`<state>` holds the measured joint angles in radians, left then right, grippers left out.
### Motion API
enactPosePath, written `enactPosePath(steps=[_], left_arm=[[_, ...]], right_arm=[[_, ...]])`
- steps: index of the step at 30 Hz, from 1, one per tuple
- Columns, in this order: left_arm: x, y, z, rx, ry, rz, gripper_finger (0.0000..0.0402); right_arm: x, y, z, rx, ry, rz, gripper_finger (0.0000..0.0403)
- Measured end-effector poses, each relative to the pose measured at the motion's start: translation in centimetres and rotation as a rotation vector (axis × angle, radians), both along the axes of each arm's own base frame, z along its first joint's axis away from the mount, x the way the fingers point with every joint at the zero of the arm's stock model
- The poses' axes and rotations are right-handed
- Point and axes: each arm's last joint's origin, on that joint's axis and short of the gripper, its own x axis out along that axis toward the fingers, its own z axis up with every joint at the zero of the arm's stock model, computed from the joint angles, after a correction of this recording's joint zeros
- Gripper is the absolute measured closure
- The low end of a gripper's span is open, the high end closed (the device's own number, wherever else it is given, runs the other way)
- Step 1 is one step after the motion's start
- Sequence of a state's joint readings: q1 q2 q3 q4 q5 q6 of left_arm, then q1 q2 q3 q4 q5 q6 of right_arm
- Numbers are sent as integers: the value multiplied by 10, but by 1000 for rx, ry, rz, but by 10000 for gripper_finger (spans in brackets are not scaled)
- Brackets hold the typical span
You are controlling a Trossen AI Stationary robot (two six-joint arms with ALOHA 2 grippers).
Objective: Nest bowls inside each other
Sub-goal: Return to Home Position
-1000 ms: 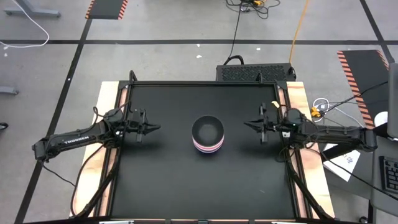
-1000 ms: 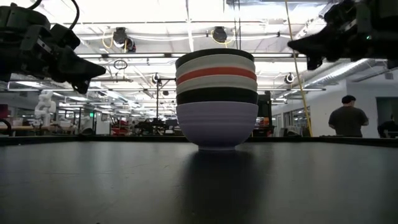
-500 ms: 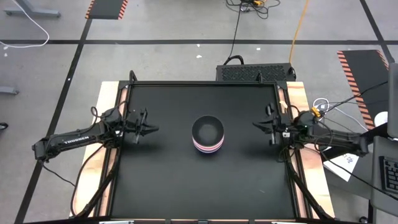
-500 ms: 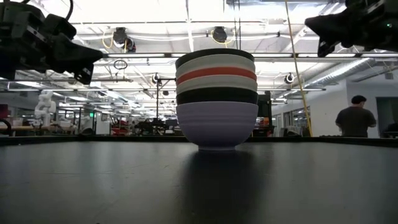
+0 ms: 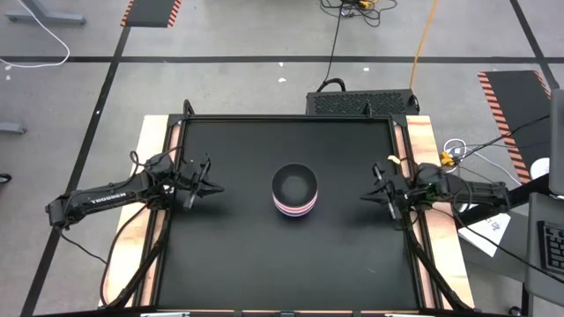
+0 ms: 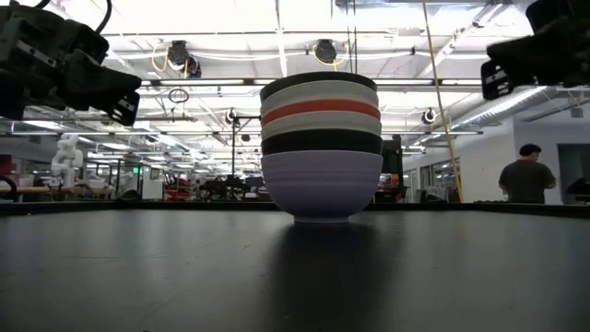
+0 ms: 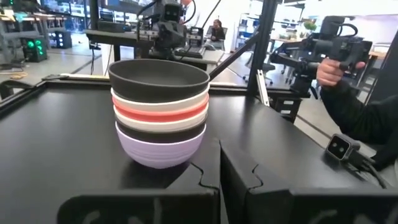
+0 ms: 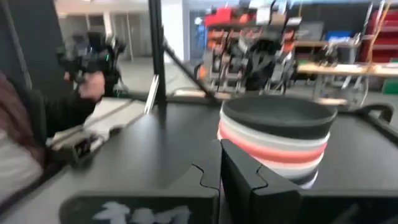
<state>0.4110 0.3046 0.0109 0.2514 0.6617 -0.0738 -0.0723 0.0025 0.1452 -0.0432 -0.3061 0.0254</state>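
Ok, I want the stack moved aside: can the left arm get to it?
Probably yes: only bare table lies between the left end effector and the stack; the right end effector stands clear.

The stacked bowls (image 6: 321, 152) were seen to be of smooth, faintly sheened plastic, set on a matt black tabletop (image 5: 238, 255) edged with pale bare wood (image 5: 152, 141).
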Motion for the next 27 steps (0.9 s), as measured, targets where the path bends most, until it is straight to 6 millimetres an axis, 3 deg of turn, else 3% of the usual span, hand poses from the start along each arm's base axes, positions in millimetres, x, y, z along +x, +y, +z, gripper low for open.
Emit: enactPosePath(steps=[9, 16, 27], left_arm=[[1, -2, 2, 75, -36, -21, 401], [1, -2, 4, 149, -74, 3, 401], [-12, 1, 27, 109, -181, 75, 401]], right_arm=[[-1, 7, -1, -52, 16, 67, 403], [-1, 2, 5, -33, 2, -176, 403], [-1, 2, 8, -21, -26, -186, 403]])
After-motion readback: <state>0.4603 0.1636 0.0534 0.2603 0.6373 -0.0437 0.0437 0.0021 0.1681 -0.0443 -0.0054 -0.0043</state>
